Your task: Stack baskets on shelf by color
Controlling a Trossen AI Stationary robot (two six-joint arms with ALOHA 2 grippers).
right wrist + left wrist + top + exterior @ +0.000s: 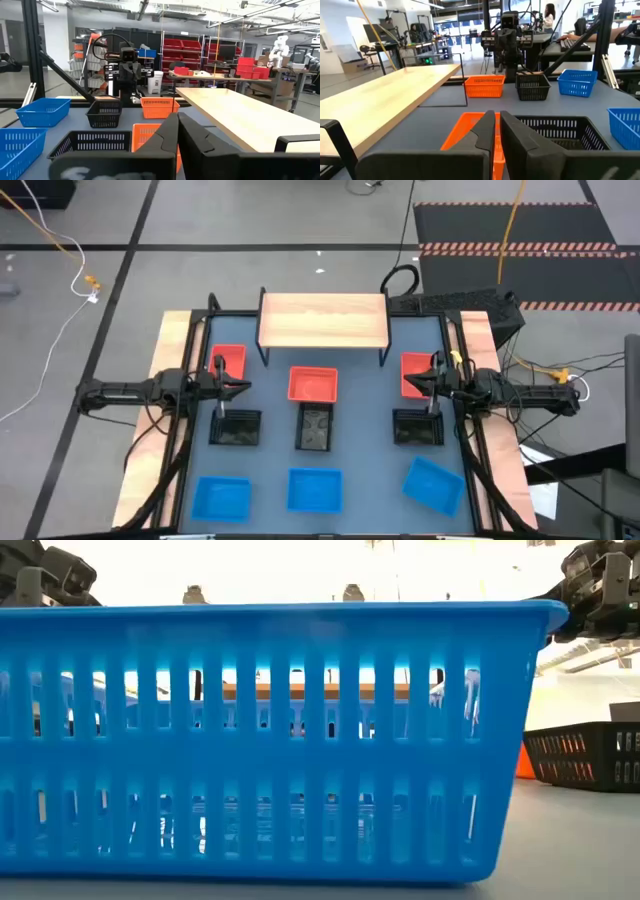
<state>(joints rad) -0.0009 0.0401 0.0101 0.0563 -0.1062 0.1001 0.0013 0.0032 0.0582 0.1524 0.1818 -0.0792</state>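
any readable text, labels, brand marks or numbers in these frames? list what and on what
None readable.
The baskets, red, black and blue, show no label or brand mark.
The shelf is bare wood, no print.
Both grippers, left and right, show no markings.
Red bins on the racks in the room behind may carry tags, but they are too small to read.

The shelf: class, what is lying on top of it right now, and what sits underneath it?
In the high view the shelf has a bare wooden top with no baskets on it. The nearest, the middle red basket, sits on the table in front. The plank hides whatever lies directly beneath it.
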